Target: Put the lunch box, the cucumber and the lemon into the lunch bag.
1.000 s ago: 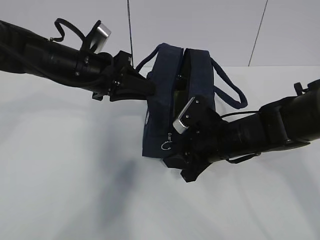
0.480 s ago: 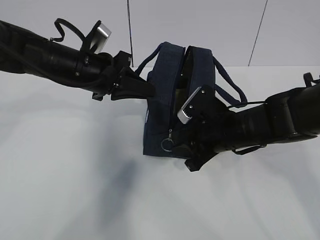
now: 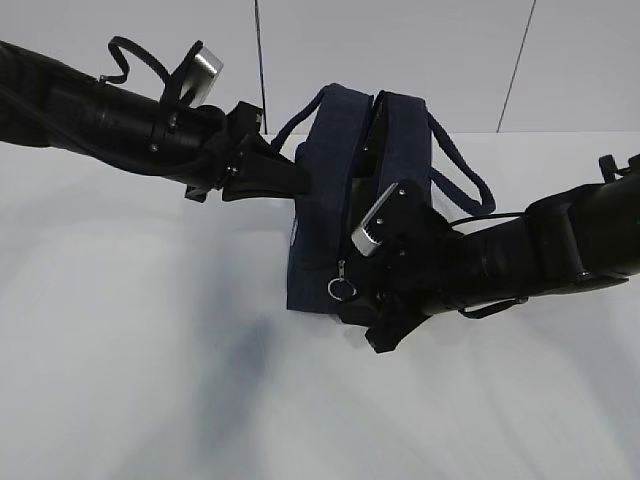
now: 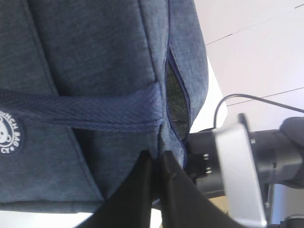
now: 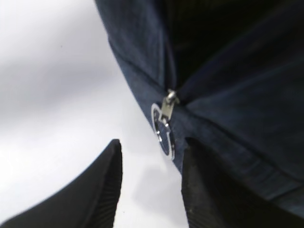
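The dark navy lunch bag (image 3: 318, 210) stands on the white table with its top zipper partly open. My left gripper (image 3: 303, 178) is shut on the fabric of its left upper side; in the left wrist view the gripper (image 4: 156, 154) pinches the bag (image 4: 95, 57) beside the zipper gap. My right gripper (image 3: 352, 305) is open at the bag's front lower end. In the right wrist view the silver ring pull (image 5: 163, 130) hangs just ahead of the open gripper (image 5: 152, 145), untouched. The lunch box, cucumber and lemon are out of view.
The bag's two loop handles (image 3: 462, 180) hang to its sides. A round white logo (image 4: 7, 135) shows on the bag's side. The white table (image 3: 130, 380) surrounds the bag, and a white wall (image 3: 420, 60) stands behind.
My right gripper has barely moved and stays at the bag's front by the ring pull. The left gripper keeps its pinch and has not moved.
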`<state>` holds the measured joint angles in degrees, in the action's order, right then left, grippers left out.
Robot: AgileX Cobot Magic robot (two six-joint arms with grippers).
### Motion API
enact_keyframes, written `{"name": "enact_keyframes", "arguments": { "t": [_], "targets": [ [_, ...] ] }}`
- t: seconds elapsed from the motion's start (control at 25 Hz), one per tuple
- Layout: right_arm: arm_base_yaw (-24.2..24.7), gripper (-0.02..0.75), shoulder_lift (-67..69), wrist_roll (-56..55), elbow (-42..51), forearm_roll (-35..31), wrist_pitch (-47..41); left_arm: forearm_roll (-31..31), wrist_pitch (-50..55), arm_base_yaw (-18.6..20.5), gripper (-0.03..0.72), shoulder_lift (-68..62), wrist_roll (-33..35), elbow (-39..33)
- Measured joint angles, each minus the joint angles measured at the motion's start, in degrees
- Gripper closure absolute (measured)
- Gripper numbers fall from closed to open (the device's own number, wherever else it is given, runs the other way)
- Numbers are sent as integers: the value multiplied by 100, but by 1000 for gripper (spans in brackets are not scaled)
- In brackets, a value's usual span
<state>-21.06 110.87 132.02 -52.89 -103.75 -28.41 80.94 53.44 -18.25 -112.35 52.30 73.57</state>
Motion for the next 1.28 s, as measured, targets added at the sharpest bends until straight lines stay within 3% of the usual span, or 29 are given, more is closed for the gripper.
{"name": "enact_keyframes", "arguments": {
  "t": [0.72,1.28],
  "targets": [
    [0,421,425,-13,-400,10,-593,0,39,0,696,0,0,0],
    [0,429,636,-18,-764,22,-583,0,42,11,697,0,5,0]
  ]
}}
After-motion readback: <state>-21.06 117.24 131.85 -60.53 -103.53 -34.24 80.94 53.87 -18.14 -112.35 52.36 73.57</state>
